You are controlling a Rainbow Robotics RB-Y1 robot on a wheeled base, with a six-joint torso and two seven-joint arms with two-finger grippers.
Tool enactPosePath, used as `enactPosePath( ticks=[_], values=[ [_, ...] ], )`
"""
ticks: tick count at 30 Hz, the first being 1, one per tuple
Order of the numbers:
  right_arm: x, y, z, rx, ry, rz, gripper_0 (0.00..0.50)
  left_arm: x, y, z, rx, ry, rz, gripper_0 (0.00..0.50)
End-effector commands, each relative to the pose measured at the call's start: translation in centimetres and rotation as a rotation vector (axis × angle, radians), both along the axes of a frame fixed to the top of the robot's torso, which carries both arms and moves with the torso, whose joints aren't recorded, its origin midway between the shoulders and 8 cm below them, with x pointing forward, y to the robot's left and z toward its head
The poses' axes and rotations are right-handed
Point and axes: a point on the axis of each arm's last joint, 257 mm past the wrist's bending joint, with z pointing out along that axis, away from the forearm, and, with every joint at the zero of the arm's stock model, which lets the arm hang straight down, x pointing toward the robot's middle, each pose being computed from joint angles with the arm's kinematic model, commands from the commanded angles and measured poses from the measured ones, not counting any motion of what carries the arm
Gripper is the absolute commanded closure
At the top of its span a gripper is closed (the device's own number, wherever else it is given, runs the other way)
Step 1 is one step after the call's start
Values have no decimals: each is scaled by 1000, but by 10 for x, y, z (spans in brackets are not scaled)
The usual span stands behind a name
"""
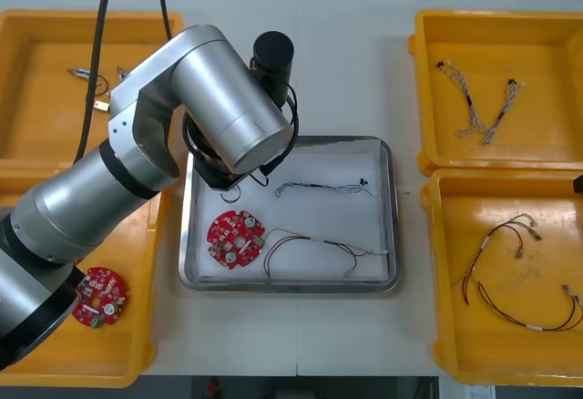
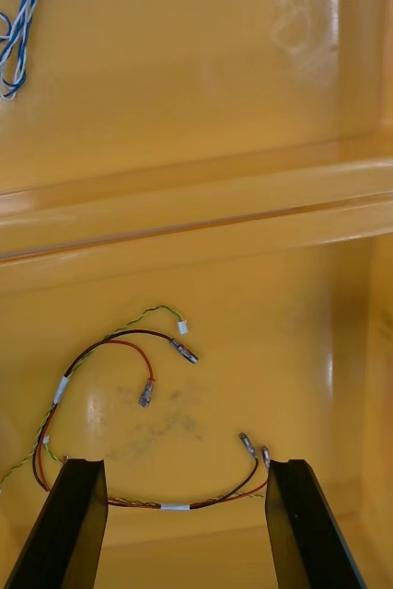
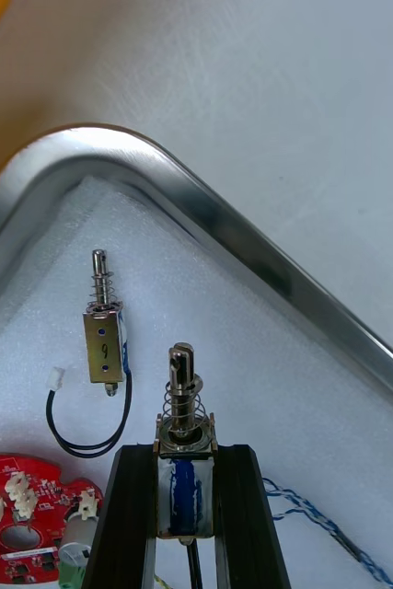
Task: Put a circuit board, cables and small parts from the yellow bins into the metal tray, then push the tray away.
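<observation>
Light surface [image 1: 346,62] spreads under everything, carrying two yellow bins at each side: the far left bin [image 1: 36,44], the near left bin [image 1: 137,326], the far right bin [image 1: 537,44] and the near right bin [image 1: 510,353]. The left arm [image 1: 182,117], a broad silver sweep, reaches from the near left up to the far left corner of the metal tray [image 1: 394,217], which sits between the bins and is white inside.

The left end effector [image 3: 187,451] hangs just above that white lining by the tray's curved corner. Its fingers are clamped on a small metal part [image 3: 185,479], whose spring and pin stick out past the fingertips. The right end effector [image 2: 187,465] is over the near right bin, its fingers standing apart with nothing between them, above loose red and black cables [image 2: 173,506].

In the tray, a round red circuit board [image 1: 234,239] lies at the near left. A red and yellow cable [image 1: 310,246] runs right from beside it, and a twisted blue and white cable [image 1: 319,187] lies farther back. A second small metal part [image 3: 102,336] lies flat on the lining near the held one, not touching it, trailing a short black cable [image 3: 86,451] with a white plug.

A second circuit board [image 1: 100,296] lies in the near left bin, at the arm's edge. Blue and white cables [image 1: 474,126] lie in the far right bin, and small metal parts [image 1: 84,75] in the far left bin.
</observation>
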Motion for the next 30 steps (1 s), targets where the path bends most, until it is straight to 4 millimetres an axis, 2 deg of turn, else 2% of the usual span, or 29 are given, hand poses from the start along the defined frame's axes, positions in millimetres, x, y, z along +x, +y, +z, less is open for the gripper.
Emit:
enactPosePath(
  ticks=[1, 5, 12, 17, 18, 22, 24, 27, 30],
  values=[
    [3, 1, 9, 13, -36, -15, 0, -5, -20, -18, 55, 18, -95, 500],
    [3, 1, 9, 14, -38, -17, 0, -1, -22, -34, 64, 24, -100, 500],
    [3, 1, 10, 14, -39, -16, 0, -3, -25, -43, 78, 30, -97, 496],
    [3, 2, 10, 16, -37, -15, 0, -5, -23, -47, 96, 28, -103, 449],
    [2, 2, 9, 16, -35, -13, 0, -4, -24, -47, 97, 28, -107, 405],
    [2, 4, 9, 20, -34, -10, 0, -4, -25, -48, 97, 26, -115, 302],
    [2, 4, 9, 22, -33, -9, 0, -4, -24, -48, 99, 25, -118, 213],
    [1, 5, 9, 22, -33, -6, 0, -2, -22, -47, 103, 21, -118, 148],
    [2, 6, 10, 22, -36, -2, 0, 0, -21, -44, 101, 12, -125, 107]
  ],
)
